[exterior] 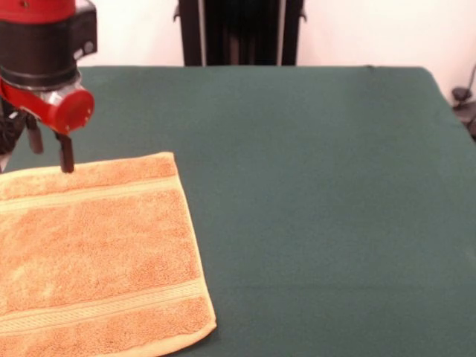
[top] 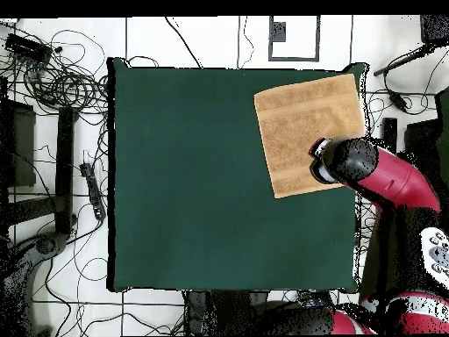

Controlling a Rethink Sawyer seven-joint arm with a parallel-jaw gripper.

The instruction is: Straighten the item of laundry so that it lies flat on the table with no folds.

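The golden-orange towel (exterior: 93,253) lies spread flat at the front view's lower left, with woven bands near its far and near edges. Its left part runs out of the picture. In the overhead view the towel (top: 302,127) lies at the table's top right corner. My gripper (exterior: 50,155) hangs over the towel's far edge; its two dark fingers stand apart, and one fingertip (exterior: 67,165) is at the towel's edge. It holds nothing. In the overhead view the arm's head (top: 338,162) covers the towel's lower right part. The green table (exterior: 320,193) is bare to the right, as the overhead view (top: 193,175) also shows.
The robot's black pedestal (exterior: 238,33) stands behind the table's far edge. The towel lies close to the table's edges (top: 358,132). Cables (top: 53,79) and gear lie on the floor beside the table. A dark stand (exterior: 465,104) shows at the right edge.
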